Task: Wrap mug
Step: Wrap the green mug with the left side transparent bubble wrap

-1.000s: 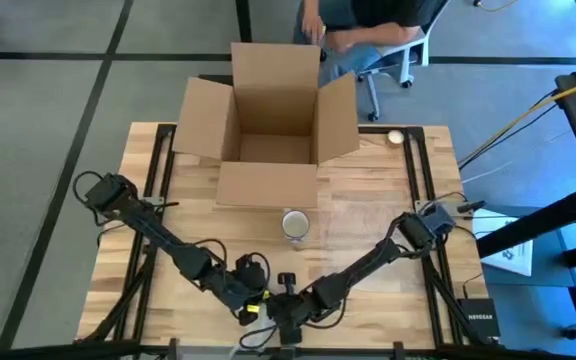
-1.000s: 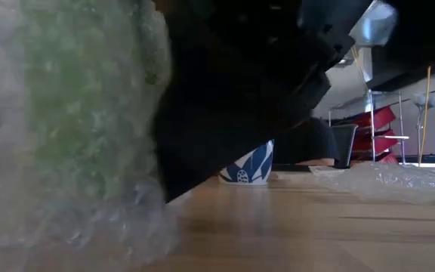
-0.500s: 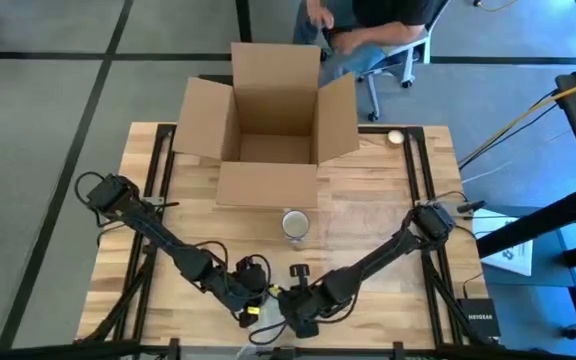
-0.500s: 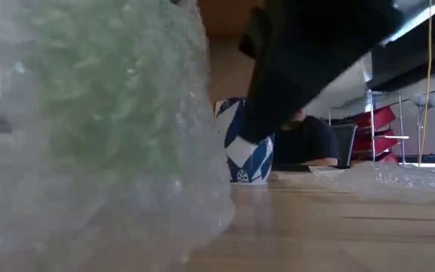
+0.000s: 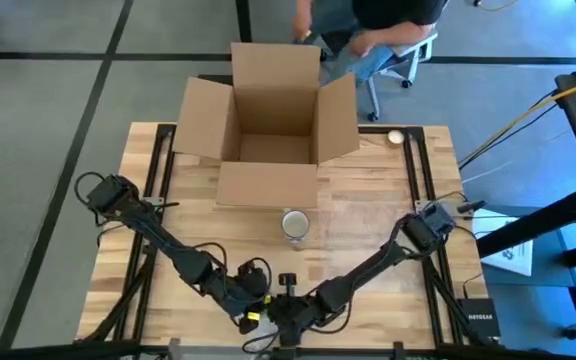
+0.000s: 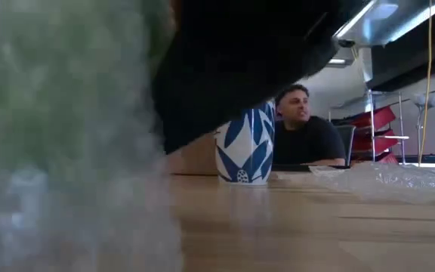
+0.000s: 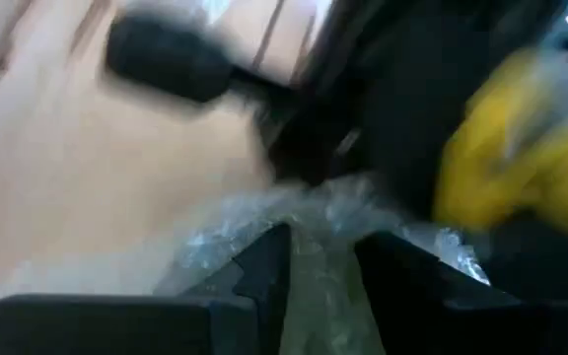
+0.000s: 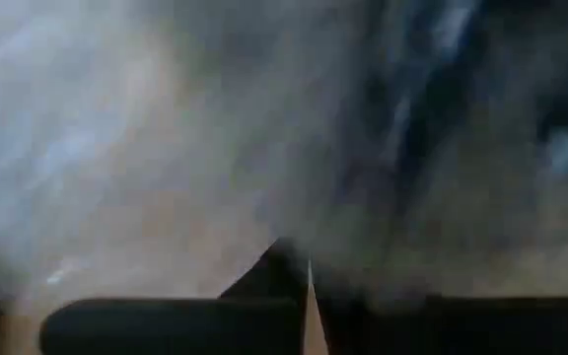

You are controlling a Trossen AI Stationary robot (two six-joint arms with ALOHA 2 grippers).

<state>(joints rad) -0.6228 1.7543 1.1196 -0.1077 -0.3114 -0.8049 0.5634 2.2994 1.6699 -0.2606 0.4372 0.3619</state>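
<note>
At the table's near edge, both arms meet low over a heap of bubble wrap.

Blue-and-white mug: upright near the table's middle, just in front of the open cardboard box (image 5: 268, 120); from table height it shows a white body with bold blue leaf shapes and a small round mark near its base (image 6: 245, 155); from above, only its pale round rim and dim inside.

Bubble wrap (image 7: 309, 237): clear, crinkled film bunched at the near edge, wrapped around a green mug; it fills the left of the low view as a blurred grey-green mass (image 6: 59, 143).

Left gripper (image 7: 320, 258): down at the near edge, its two dark fingers parted around a fold of the wrap, which passes between them.

Right gripper (image 5: 286, 312): beside the left one at the near edge; its wrist view is blurred, and whether its fingers are parted or closed cannot be told.

Table (image 5: 368, 215): pale wood planks; a second sheet of film lies flat to the right (image 6: 399, 181).

Person (image 6: 302, 132): seated beyond the table in a dark shirt.
</note>
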